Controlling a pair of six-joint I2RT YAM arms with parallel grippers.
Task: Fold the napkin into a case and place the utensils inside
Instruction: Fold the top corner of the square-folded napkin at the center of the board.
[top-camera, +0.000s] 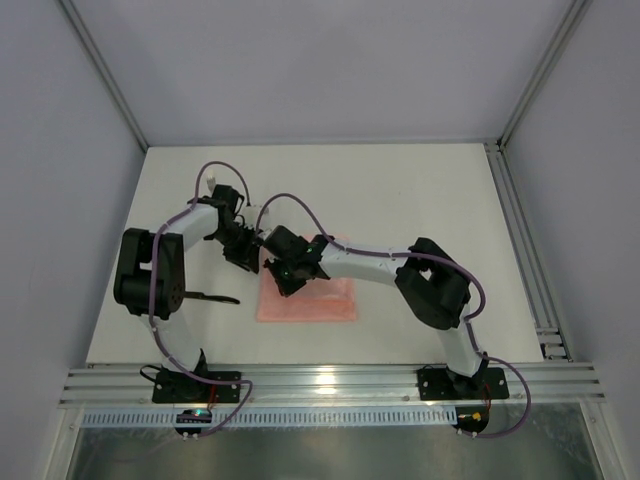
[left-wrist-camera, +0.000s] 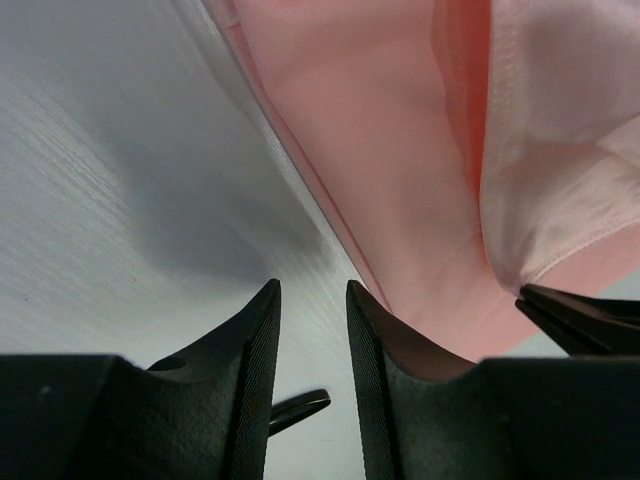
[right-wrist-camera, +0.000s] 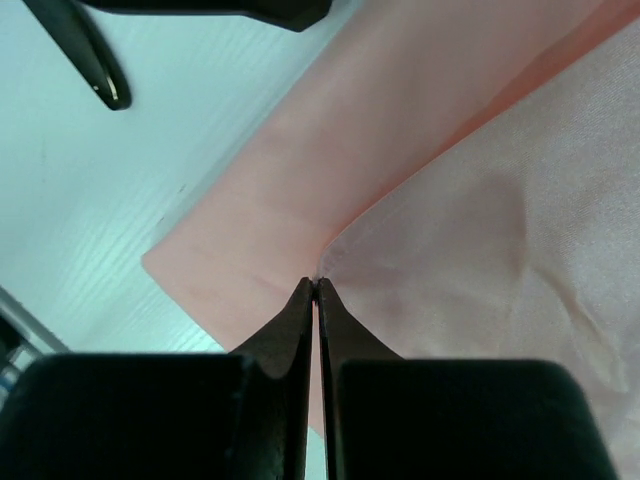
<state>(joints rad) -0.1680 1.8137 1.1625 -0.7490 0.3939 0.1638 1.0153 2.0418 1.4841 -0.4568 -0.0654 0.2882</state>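
Right tool (right-wrist-camera: 316, 285) clamps a flap of the napkin (right-wrist-camera: 450, 260) at its tips; lift low, pull straight. Left tool (left-wrist-camera: 312, 285), half-open and empty, should pin the edge beside it.

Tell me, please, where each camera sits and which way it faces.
Top: above, behind the arms, looking down on the table; both arms show.
Left wrist: looks past the open left claw at the napkin's edge.
Right wrist: looks past the right claw pinching the napkin.
Shared: both wrist views show napkin and a utensil.

White tbl (top-camera: 400, 200) — alu rails (top-camera: 330, 382), prob.
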